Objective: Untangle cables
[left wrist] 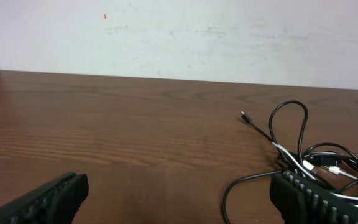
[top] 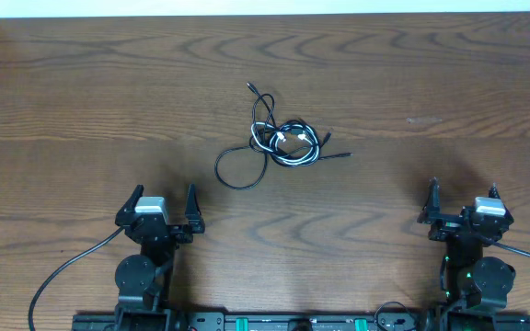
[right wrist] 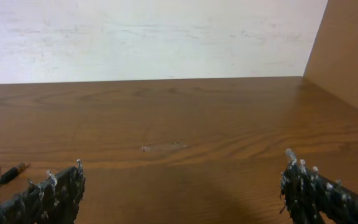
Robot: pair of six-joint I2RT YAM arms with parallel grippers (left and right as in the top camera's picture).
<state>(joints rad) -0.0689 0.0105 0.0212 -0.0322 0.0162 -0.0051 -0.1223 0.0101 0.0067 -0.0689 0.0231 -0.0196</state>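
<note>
The cables (top: pixel 282 140) lie in one tangled knot of thin black and white cords near the middle of the table, with a black loop (top: pixel 240 168) spreading toward the front left. In the left wrist view the cables (left wrist: pixel 316 155) sit ahead on the right, partly behind my right finger. My left gripper (top: pixel 164 200) rests open near the front left, well short of the knot. My right gripper (top: pixel 463 195) stands open at the front right, nothing between its fingers. A cable plug end (right wrist: pixel 11 172) peeks in at the right wrist view's left edge.
A white wall (left wrist: pixel 185 37) rises behind the far table edge. A wooden side panel (right wrist: pixel 353 56) stands at the right end. Thick black arm wires (top: pixel 63 276) trail along the front edge beside the arm bases.
</note>
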